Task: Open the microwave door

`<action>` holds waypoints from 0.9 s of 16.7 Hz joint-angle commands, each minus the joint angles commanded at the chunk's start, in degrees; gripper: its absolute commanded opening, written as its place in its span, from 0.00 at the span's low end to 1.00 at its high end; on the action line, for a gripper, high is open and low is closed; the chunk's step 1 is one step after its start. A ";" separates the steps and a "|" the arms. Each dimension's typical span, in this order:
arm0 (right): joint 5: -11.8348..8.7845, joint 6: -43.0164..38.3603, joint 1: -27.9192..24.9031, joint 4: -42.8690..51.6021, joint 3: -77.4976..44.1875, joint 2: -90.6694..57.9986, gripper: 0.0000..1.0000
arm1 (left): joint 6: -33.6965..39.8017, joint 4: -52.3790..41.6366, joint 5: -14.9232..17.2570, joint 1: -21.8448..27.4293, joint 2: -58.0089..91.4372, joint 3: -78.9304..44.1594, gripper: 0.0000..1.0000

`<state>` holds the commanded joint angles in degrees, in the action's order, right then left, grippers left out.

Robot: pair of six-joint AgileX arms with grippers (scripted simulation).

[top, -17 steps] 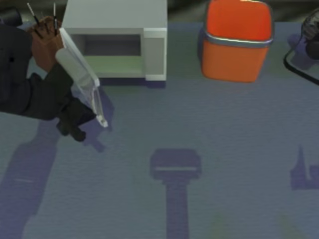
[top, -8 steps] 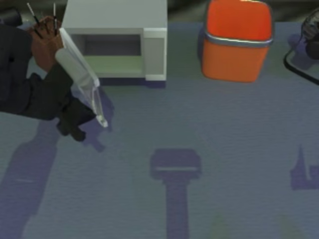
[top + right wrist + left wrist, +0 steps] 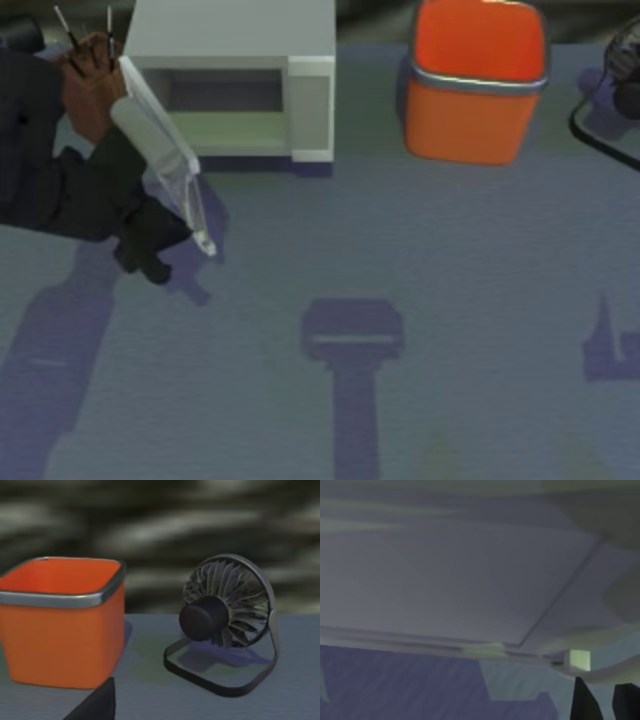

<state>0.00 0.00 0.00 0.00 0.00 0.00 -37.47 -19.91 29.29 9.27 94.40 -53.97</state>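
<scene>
Left arm [image 3: 60, 190]: black links, behind it a separate brown holder w/ thin white-tipped rods.

fan [image 3: 618, 95] cut off, right pincer unseen

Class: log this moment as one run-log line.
door: swung wide open | microwave: cavity exposed | left pincer: at door's outer edge | right arm: out of top view

Light over my tabletop [image 3: 420, 300] is even and fairly dim, with a bluish-grey cast. It falls from above: hard-edged purple shadows lie on the surface, a T-shaped one at centre and a long one under my left arm. The open door [image 3: 165, 150] casts a small dark patch beside it. No glare anywhere. My left wrist view is filled by soft, featureless close surfaces. In the right wrist view the background behind the fan [image 3: 227, 612] is smeared.
</scene>
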 joint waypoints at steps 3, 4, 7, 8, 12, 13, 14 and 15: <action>0.00 0.00 0.00 0.00 0.00 0.00 1.00 | -2.41 -1.14 1.03 -1.04 0.22 -0.76 0.00; 0.00 0.00 0.00 0.00 0.00 0.00 1.00 | -3.37 -1.61 1.44 -1.45 0.28 -1.02 0.00; 0.00 0.00 0.00 0.00 0.00 0.00 1.00 | -4.39 -2.35 1.82 -1.94 0.52 -1.10 0.00; 0.00 0.00 0.00 0.00 0.00 0.00 1.00 | -4.39 -2.35 1.82 -1.94 0.52 -1.10 0.00; 0.00 0.00 0.00 0.00 0.00 0.00 1.00 | -4.39 -2.35 1.82 -1.94 0.52 -1.10 0.00; 0.00 0.00 0.00 0.00 0.00 0.00 1.00 | -4.39 -2.35 1.82 -1.94 0.52 -1.10 0.00; 0.00 0.00 0.00 0.00 0.00 0.00 1.00 | -4.39 -2.35 1.82 -1.94 0.52 -1.10 0.00; 0.00 0.00 0.00 0.00 0.00 0.00 1.00 | -4.39 -2.35 1.82 -1.94 0.52 -1.10 0.00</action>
<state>0.00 0.00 0.00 0.00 0.00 0.00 -41.86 -22.26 31.11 7.34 94.92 -55.07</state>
